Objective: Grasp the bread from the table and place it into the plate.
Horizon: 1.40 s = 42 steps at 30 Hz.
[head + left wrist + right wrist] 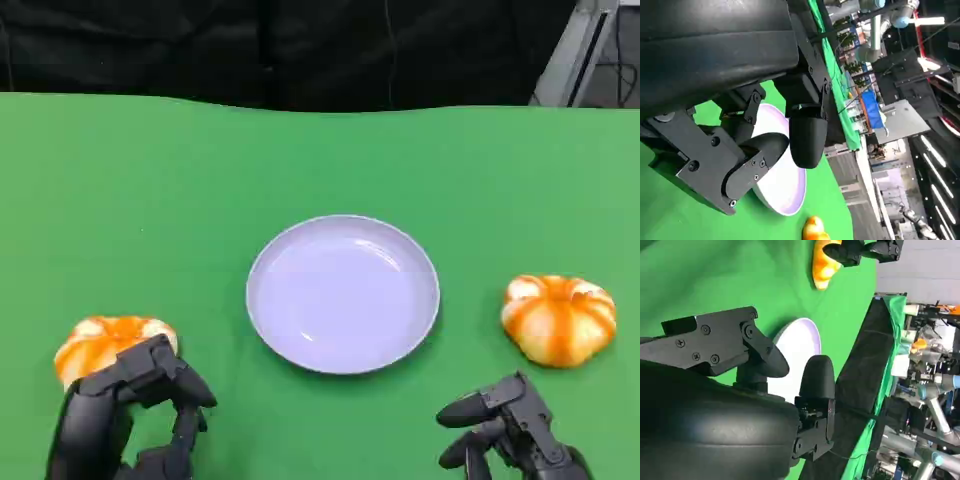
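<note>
Two orange-glazed bread rolls lie on the green table. The left bread sits right behind my left hand, whose fingers arch in front of it and hold nothing. In the right wrist view, the left hand hangs over the top of this bread. The right bread lies beyond my right hand, which is open and a short way off it. The lilac plate stands empty between the two rolls. In the left wrist view, my left hand's fingers are nearly closed, with the plate and the right bread beyond them.
The green cloth covers the whole table up to a black backdrop at the far edge. A metal stand rises at the far right corner. Lab equipment stands beyond the table.
</note>
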Available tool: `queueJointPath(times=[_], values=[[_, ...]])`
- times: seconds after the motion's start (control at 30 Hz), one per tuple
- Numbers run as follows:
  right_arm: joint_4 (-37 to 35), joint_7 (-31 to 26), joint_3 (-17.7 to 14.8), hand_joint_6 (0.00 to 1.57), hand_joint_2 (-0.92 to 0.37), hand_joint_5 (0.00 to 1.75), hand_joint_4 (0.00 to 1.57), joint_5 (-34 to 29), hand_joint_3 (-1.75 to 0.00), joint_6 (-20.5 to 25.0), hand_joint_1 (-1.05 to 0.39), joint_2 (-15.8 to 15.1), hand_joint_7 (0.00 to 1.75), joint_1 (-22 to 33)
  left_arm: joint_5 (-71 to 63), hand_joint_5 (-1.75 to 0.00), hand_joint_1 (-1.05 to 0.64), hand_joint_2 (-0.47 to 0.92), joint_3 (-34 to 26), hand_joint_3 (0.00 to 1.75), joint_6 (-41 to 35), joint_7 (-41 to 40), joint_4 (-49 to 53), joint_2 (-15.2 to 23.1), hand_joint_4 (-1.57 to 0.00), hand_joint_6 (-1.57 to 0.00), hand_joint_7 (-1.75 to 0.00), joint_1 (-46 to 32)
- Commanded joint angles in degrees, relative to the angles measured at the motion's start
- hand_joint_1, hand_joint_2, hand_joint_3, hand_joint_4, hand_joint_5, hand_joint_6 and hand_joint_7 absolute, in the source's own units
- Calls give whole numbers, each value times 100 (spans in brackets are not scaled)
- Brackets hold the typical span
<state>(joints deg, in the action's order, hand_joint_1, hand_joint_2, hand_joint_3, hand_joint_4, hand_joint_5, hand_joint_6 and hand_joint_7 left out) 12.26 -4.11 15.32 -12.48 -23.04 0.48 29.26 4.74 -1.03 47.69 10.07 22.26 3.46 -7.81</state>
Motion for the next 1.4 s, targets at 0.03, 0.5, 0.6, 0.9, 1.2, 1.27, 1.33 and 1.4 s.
queueJointPath(times=[0.03, 0.5, 0.6, 0.9, 1.2, 1.27, 1.33, 1.4], values=[[103, -8, -7, 0, -92, 175, 14, 27, -99, 46, -8, -15, 175, 38, -32, -160, -9, 37, -64, 141, 53, -20, 12, 24, -85, -85, -137, 7], [88, -37, -13, 1, -92, 175, 15, 3, -99, 60, -8, -13, 175, 29, -490, -140, -10, 42, -246, 127, 107, -429, 20, -51, -82, -88, -117, 15], [94, -31, -5, 0, -92, 175, 15, 21, -99, 51, -8, -9, 175, 38, -836, -120, -14, 53, -346, 99, 98, -772, 9, -90, -78, -91, -78, 20], [57, -58, 17, 1, -92, 175, 16, -6, -100, 53, -8, 31, 175, -8, -2111, -85, -30, 88, -517, 16, -355, -1829, -241, 36, -68, -87, -20, 19], [97, -86, 102, 0, -92, 175, 16, -38, -99, 197, -9, 122, 175, -6, -4098, -37, -41, 92, -248, 1, -2056, -2650, -1188, 481, -57, -57, 0, -61], [101, -90, 105, 0, -92, 175, 15, -39, -99, 204, -9, 121, 175, -6, -4094, -35, -41, 92, -177, 1, -2162, -2695, -1246, 515, -58, -56, 0, -78], [101, -92, 106, 0, -92, 175, 15, -40, -99, 205, -9, 121, 175, -6, -4068, -34, -41, 92, -114, 1, -2230, -2733, -1278, 555, -58, -56, 0, -88], [101, -92, 105, 0, -92, 175, 15, -40, -99, 206, -9, 122, 175, -6, -4038, -33, -41, 92, -58, 1, -2278, -2770, -1297, 596, -59, -56, 0, -94]])
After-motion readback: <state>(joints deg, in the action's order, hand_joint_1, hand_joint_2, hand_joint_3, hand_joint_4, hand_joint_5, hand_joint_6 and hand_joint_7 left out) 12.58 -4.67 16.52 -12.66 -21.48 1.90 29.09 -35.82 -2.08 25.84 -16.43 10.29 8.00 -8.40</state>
